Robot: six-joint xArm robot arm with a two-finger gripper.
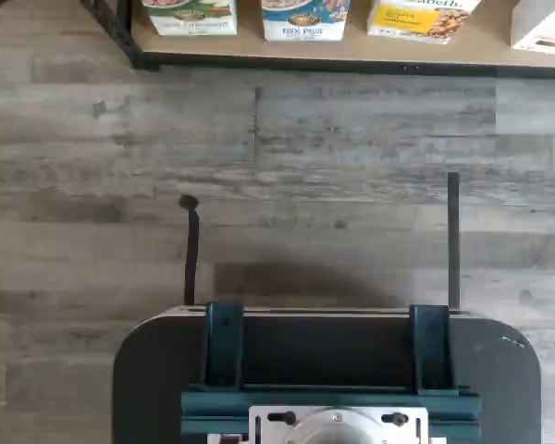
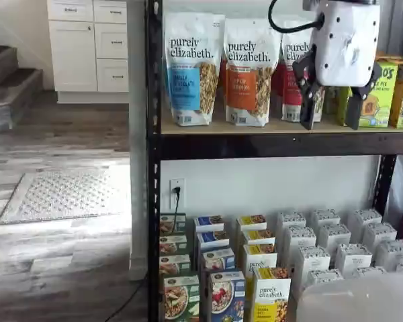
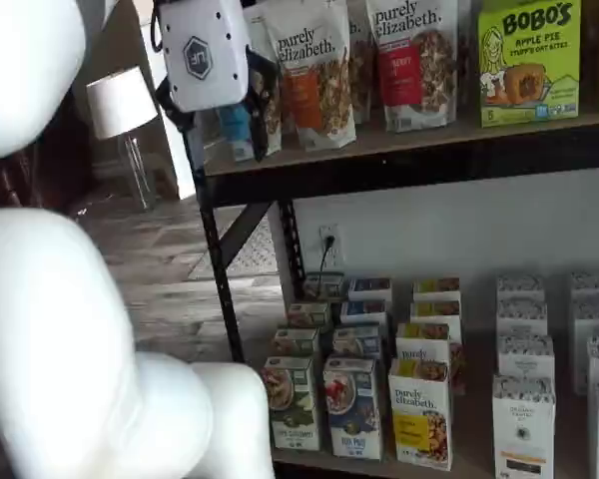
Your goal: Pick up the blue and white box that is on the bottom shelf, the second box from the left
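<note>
The gripper [image 2: 332,115] is seen high up in front of the upper shelf, its two black fingers spread apart with a plain gap and nothing between them. The blue and white box [image 2: 226,296] stands upright at the front of the bottom shelf [image 3: 379,467], between a green carton [image 2: 181,298] and a yellow carton [image 2: 271,298], well below the gripper.

Gripper [image 2: 330,117] hangs open w/ a clear gap up by the granola bags [image 2: 245,70] — blue and white box [image 2: 226,296] sits low, front row, well below.
</note>
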